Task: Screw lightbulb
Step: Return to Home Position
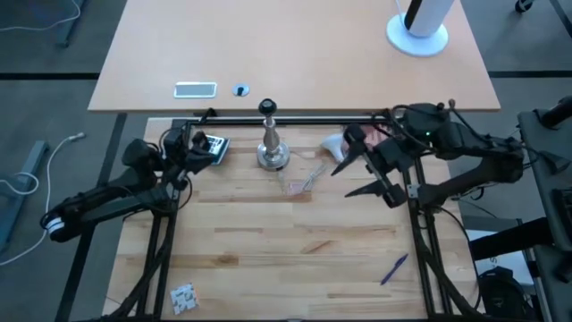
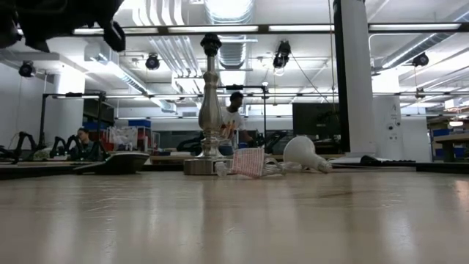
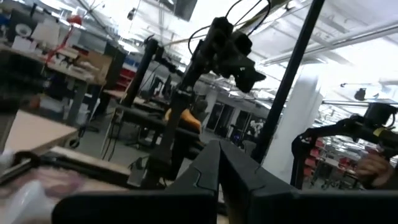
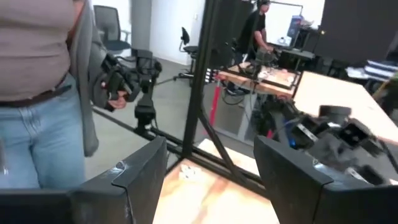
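OK, lightbulb point(image 1: 334, 146) lies on its side just right of the lamp stand point(image 1: 271, 148), out of the socket. Right gripper point(image 4: 210, 150) gapes empty high above the table; left gripper point(image 3: 219, 168) is pinched together on nothing. Keep your right arm up as you retract, so nothing nudges it.

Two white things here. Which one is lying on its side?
The small lightbulb, on its side near the silver lamp stand; the big white cylinder stands upright on its round base.
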